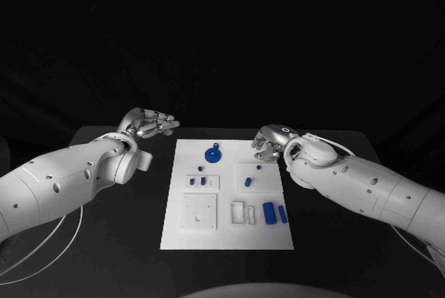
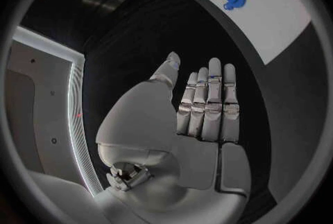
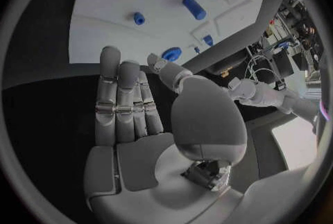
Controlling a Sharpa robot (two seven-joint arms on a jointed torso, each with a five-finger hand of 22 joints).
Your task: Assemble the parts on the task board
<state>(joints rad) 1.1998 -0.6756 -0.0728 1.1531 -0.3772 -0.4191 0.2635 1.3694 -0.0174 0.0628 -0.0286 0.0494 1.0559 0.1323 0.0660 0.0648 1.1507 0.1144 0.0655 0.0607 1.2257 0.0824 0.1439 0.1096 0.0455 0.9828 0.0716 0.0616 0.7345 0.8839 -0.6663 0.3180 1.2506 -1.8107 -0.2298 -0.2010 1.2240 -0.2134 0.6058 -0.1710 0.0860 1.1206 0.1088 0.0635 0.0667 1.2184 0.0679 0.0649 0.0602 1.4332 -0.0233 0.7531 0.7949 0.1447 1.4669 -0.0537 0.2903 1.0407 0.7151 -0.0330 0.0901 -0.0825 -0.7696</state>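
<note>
board middle: small blue parts (image 1: 199,181) stand in the way | black table (image 1: 121,214) beside task board (image 1: 227,237): open

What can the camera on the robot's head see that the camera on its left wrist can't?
Head view alone: the whole task board, with two blue cylinders near its front right and small blue pegs in the middle. Left wrist view alone: the left hand from behind its palm, fingers straight, holding nothing. Both: the round blue part at the board's far end, and the right hand at the board's far right corner.
</note>
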